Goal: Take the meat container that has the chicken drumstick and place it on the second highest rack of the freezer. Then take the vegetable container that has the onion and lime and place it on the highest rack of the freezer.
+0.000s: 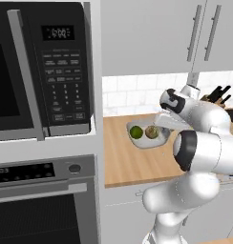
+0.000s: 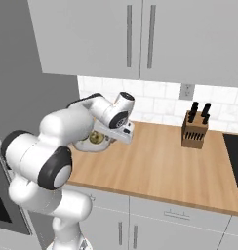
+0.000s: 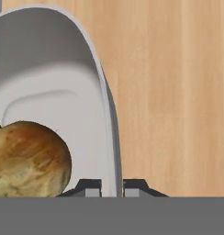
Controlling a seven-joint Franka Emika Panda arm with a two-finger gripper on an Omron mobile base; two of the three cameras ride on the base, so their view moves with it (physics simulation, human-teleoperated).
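Note:
The vegetable container (image 1: pixel 146 141) is a shallow white-grey tray seen against the wooden counter (image 1: pixel 123 162), holding the green lime (image 1: pixel 136 132) and the tan onion (image 1: pixel 152 132). In the hand view the onion (image 3: pixel 26 156) lies inside the container (image 3: pixel 49 92). There my gripper (image 3: pixel 112 188) is shut on the container's right rim, one fingertip (image 3: pixel 88 187) inside the wall and the other outside. From the right base view the hand covers the container (image 2: pixel 84 145) near its edge. I cannot tell whether the tray rests on the counter or is lifted. The freezer and the meat container with the chicken drumstick are out of view.
A built-in microwave (image 1: pixel 42 66) sits over an oven (image 1: pixel 42 190) to the left of the counter. A knife block (image 2: pixel 195 131) stands against the tiled wall, and a dark cooktop (image 2: pixel 235 151) lies at the far right. Grey cabinets (image 2: pixel 140 34) hang overhead.

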